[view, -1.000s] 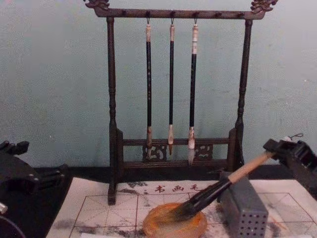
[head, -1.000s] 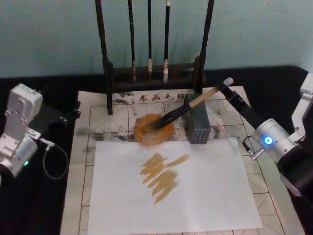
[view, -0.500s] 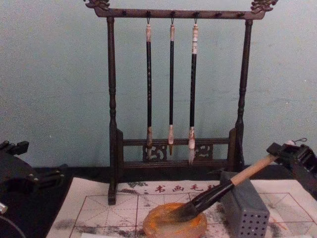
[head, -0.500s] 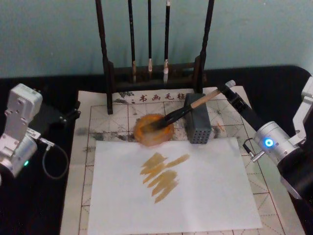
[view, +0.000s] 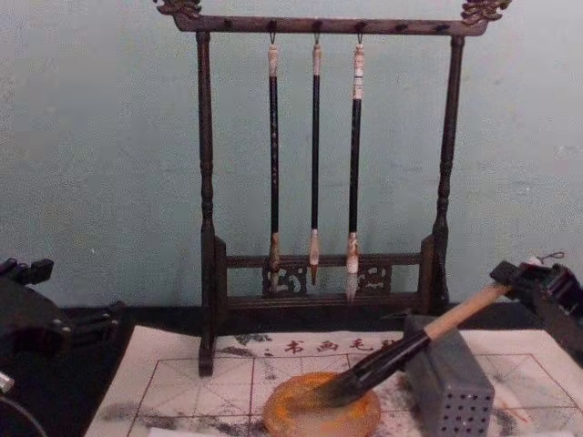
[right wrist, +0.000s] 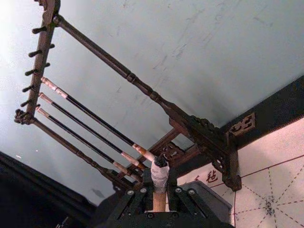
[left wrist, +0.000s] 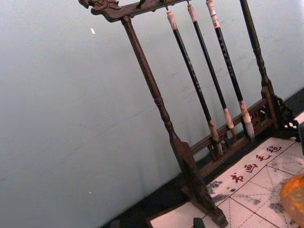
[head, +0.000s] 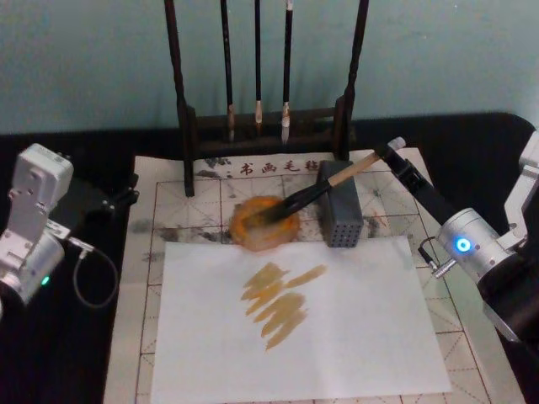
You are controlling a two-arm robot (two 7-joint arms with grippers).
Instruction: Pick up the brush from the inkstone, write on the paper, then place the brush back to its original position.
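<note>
Resting unchanged: brush (head: 313, 192) on inkstone (head: 264, 223)

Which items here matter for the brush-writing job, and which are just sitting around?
Part of the job:
- brush, tip in the inkstone, far end in the right pincer
- paper, already stroked

Just there:
- brush rack with three hanging brushes
- grey perforated block
- left pincer, parked aside

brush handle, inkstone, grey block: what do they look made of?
Brush: handle looks like pale bare wood, matt tan; black ferrule, dark hair bristles. Inkstone: orange-tan with a slight sheen, possibly glazed ceramic or resin; hard to say. Grey block: matt grey with rows of small holes, maybe painted metal or plastic.
</note>
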